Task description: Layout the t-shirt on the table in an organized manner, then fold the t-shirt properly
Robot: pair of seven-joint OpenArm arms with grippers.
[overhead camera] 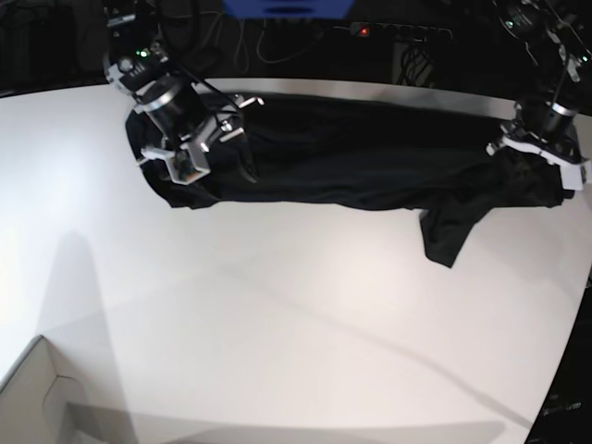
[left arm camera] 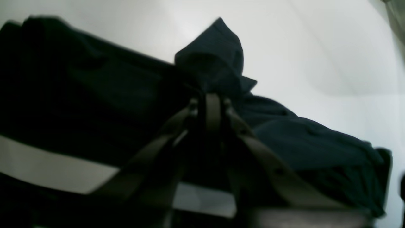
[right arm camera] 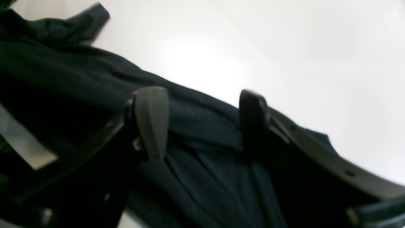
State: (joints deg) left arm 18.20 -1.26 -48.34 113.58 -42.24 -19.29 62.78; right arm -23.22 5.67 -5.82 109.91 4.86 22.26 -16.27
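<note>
Black t-shirt [overhead camera: 351,162] lies stretched, rumpled, across the white table [overhead camera: 277,314].

Legible text, labels, brands, numbers, signs: none. The t-shirt [overhead camera: 370,166] is plain black without print; the table [overhead camera: 277,314] is bare white; nothing readable shows on either arm in any view.

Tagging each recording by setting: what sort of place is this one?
Most likely a robotics lab bench, not a home. A bare white table holds only a black t-shirt, cables and a power strip with a red light run along the dark back edge, and a cardboard box corner sits in front.
</note>
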